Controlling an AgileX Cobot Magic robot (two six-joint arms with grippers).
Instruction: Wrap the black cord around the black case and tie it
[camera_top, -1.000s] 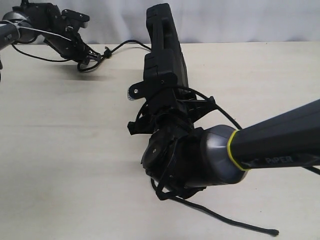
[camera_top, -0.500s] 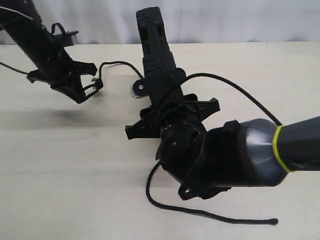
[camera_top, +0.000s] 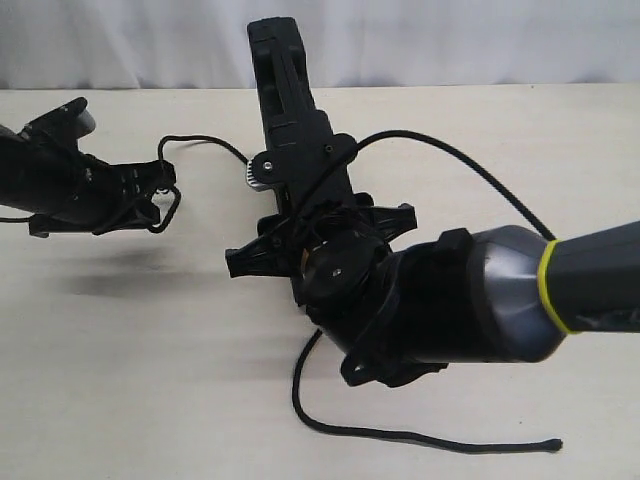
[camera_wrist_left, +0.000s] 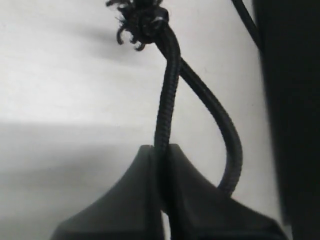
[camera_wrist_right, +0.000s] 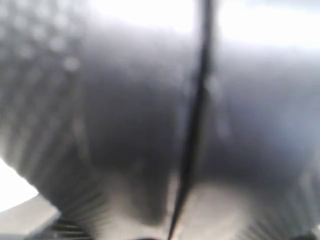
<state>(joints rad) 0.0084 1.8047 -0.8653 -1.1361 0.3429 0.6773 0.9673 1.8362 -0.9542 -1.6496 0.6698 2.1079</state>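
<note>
Case position: black case (camera_top: 285, 90) is reared up on end in the middle of the exterior view. Its upper end leans toward the far side and a little left, and its lower end is hidden by the right gripper.
Right gripper: right gripper (camera_top: 307, 218) is clamped across the lower part of the black case, with jaws on 2 opposite sides. The right arm (camera_top: 600, 280) reaches in from the right and has a yellow ring (camera_top: 545, 285) around it.
Left gripper: left gripper (camera_top: 155, 195) hangs low over the table (camera_top: 120, 380) on the left, apart from the case. Its fingers (camera_wrist_left: 125, 200) are pinched tight on the black cord (camera_top: 205, 139).
Cord at left gripper: 1 strand rises from between the closed fingers to a frayed knot (camera_wrist_left: 142, 22), and another bows out from the knot and passes outside the right finger.
Cord route: from the left gripper it arcs up and across to the case beside the right gripper. 1 more stretch bows out on the right and passes behind the right arm.
Cord tail: the loose end lies on the table at the near edge, curving out from under the right arm and running right to a small tip.
Right wrist view: blurred. A dark surface fills it, with 1 thin black line down the middle.
Turns on case: cannot tell.
</note>
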